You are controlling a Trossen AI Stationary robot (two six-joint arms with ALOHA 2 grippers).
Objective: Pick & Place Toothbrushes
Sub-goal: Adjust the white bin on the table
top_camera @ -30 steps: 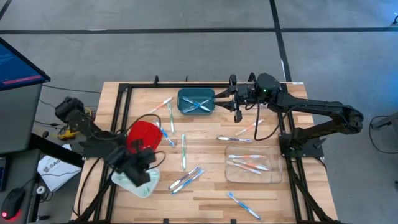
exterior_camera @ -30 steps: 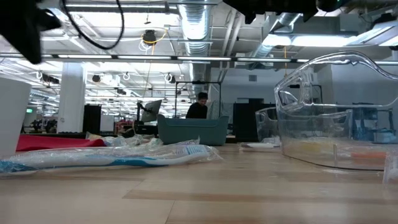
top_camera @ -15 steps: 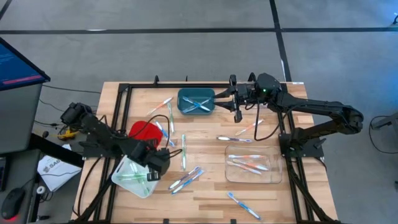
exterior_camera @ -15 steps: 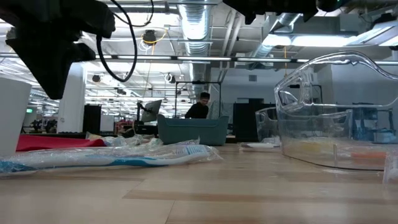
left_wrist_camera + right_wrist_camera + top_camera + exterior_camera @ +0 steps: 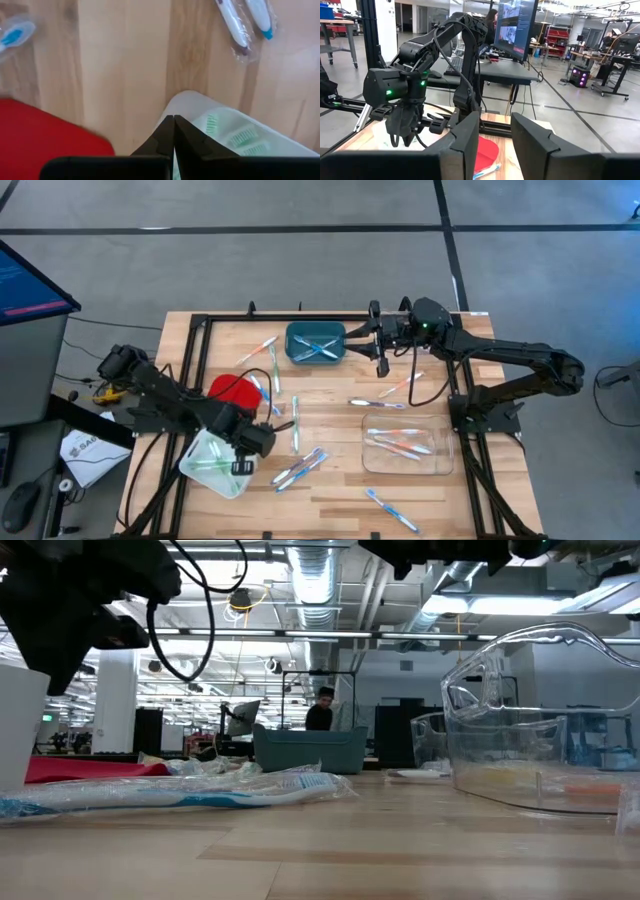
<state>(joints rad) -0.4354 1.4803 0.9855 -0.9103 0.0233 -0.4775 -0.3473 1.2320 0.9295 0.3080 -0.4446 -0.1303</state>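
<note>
Wood table inside black frame, open workshop behind. Toothbrushes: thin wrapped sticks, blue, green, orange with white, scattered mid-table just right of left gripper; others in teal bin beside right gripper, clear tray and pale tray. Left gripper pressed together, empty, over pale tray's edge next to red dish. Right gripper's fingers parted, empty, raised.
</note>
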